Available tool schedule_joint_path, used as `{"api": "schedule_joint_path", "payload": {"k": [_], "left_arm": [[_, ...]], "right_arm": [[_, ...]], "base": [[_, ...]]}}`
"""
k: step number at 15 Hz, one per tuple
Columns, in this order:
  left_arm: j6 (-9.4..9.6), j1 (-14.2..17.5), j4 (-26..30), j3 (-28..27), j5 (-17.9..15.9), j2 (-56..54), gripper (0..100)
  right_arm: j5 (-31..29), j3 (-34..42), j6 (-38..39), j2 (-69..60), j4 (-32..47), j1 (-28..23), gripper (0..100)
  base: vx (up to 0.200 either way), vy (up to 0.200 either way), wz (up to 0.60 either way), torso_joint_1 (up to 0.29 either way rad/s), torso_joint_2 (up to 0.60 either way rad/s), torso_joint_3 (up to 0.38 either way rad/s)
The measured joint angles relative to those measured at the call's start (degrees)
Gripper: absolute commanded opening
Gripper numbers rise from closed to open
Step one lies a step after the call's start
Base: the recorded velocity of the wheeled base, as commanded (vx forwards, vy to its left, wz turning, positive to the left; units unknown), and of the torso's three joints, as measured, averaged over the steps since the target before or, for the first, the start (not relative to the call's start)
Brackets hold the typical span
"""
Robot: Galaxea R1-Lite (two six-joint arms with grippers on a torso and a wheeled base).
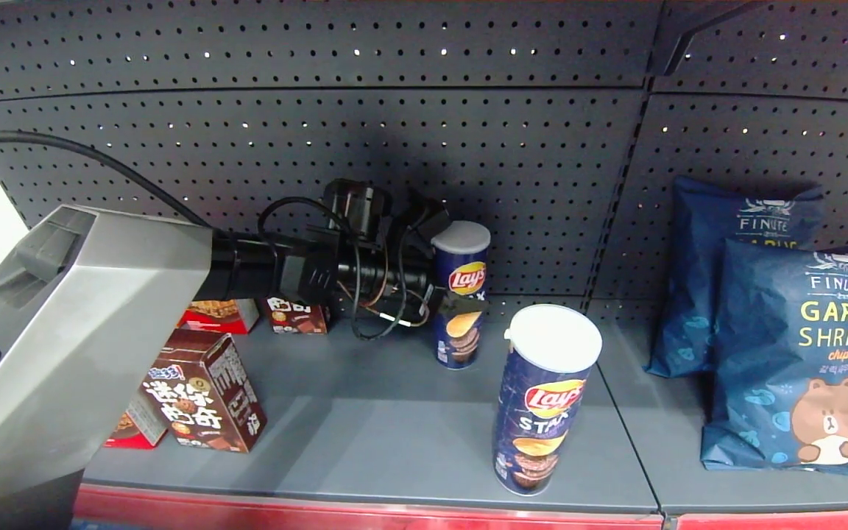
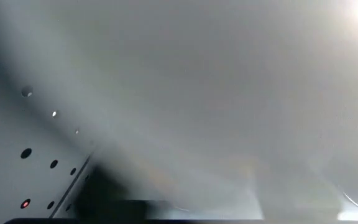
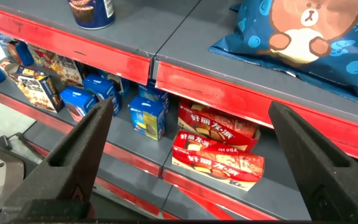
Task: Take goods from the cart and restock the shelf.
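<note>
A blue chips can with a white lid stands upright at the back of the grey shelf, close to the pegboard. My left gripper reaches in from the left and is open around the can's middle, one dark finger crossing its front. In the left wrist view the can's pale surface sits right against the camera. A second, identical can stands free near the shelf's front edge. Below the shelf's red front lip, my right gripper hangs open with nothing between its fingers.
Brown chocolate boxes and red boxes fill the shelf's left part. Two blue shrimp chip bags lean at the right. The pegboard wall closes the back. Lower shelves hold red boxes and blue boxes.
</note>
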Motion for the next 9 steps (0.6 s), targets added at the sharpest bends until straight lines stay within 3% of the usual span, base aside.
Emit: {"api": "schedule_joint_path", "payload": {"k": [9], "left_arm": [[-0.05,0.3,0.2,0.5,0.1,-1.4,100]], "right_arm": [[0.0,0.0,0.0,0.0,0.0,0.0,100]], "base": [[0.000,0.000,0.00,0.000,0.00,0.000]]}}
